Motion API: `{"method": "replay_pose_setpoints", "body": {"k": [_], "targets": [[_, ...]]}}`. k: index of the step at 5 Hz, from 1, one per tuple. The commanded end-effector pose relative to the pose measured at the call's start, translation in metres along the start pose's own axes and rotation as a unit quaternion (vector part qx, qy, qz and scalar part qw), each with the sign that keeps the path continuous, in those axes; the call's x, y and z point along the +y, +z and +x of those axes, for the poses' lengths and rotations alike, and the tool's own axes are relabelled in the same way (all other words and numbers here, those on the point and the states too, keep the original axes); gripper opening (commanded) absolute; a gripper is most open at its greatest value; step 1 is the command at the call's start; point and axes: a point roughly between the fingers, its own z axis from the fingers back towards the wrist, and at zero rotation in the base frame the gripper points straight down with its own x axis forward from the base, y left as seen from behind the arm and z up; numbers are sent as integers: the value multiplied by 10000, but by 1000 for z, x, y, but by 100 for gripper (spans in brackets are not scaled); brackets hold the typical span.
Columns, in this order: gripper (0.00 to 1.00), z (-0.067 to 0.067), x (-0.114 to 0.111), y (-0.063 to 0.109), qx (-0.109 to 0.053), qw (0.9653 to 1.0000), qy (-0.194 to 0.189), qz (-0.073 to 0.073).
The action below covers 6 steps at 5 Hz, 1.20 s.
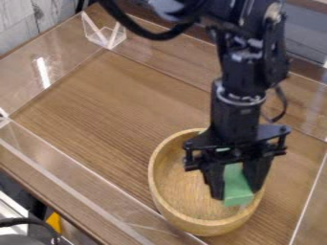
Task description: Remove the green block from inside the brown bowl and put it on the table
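Wood-grain table (115, 105), clear-walled — the black end effector (235, 178) points down, clamped on the green block (240, 186), over the brown bowl (173, 191)'s right side.

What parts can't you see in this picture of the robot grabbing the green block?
- Top of the green block: covered by the gripper shut on it.
- Far right rim of the brown bowl: hidden behind the gripper and block.
- Upper arm: cut off by the picture's top edge.
- Whether the block touches the bowl: can't tell from this one view.
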Motion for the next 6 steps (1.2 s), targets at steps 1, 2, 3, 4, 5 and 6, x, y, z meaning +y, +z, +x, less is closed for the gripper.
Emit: {"method": "replay_pose_setpoints", "body": {"k": [1,2,3,4,5,6], "targets": [[0,6,-11,9,-127,9995,-141,-247],[0,11,-17,6,-149,9993,-218,-246],[0,5,-14,6,-177,9994,-100,-294],[0,-2,-11,6,-202,9992,16,-341],[0,-9,-8,6,-219,9989,138,-390],[0,-15,-15,8,-232,9989,64,-397]]}}
